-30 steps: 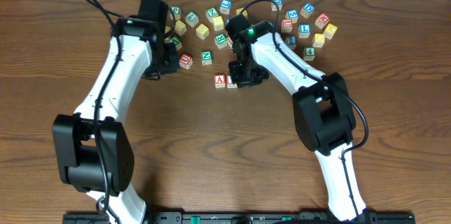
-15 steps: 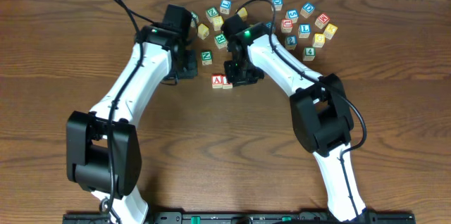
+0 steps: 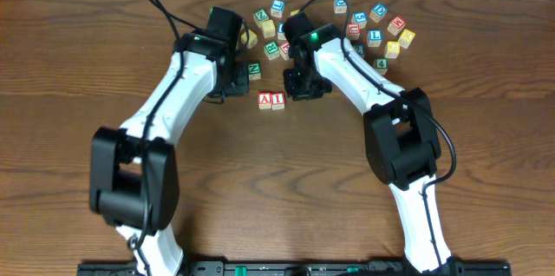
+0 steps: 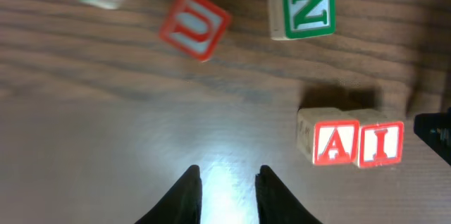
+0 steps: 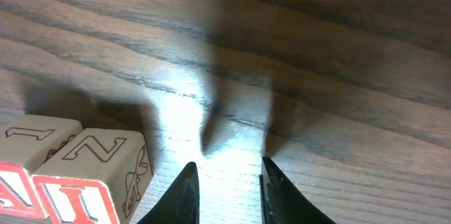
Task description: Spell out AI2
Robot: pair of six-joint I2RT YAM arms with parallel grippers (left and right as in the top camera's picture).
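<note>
The red A cube point(image 3: 265, 100) and the red I cube point(image 3: 278, 100) stand touching side by side on the wood, reading "AI". In the left wrist view the A cube point(image 4: 332, 143) and I cube point(image 4: 380, 144) lie ahead and to the right. My left gripper point(image 4: 227, 182) is open by a narrow gap, with only bare table between its fingers. My right gripper point(image 5: 227, 178) is also open and empty, just right of the I cube point(image 5: 84, 182). From overhead the left gripper point(image 3: 232, 85) is left of the pair and the right gripper point(image 3: 301, 91) is right of it. I cannot pick out the 2 cube.
A scatter of lettered cubes point(image 3: 373, 29) lies at the back of the table behind both arms. A green N cube point(image 4: 310, 9) and a red U cube point(image 4: 194, 32) sit near my left gripper. The table's front half point(image 3: 277, 189) is bare wood.
My left arm has swung right toward the AI pair and its jaws have narrowed a little. My right gripper has drawn back off the I cube, which now shows fully.
</note>
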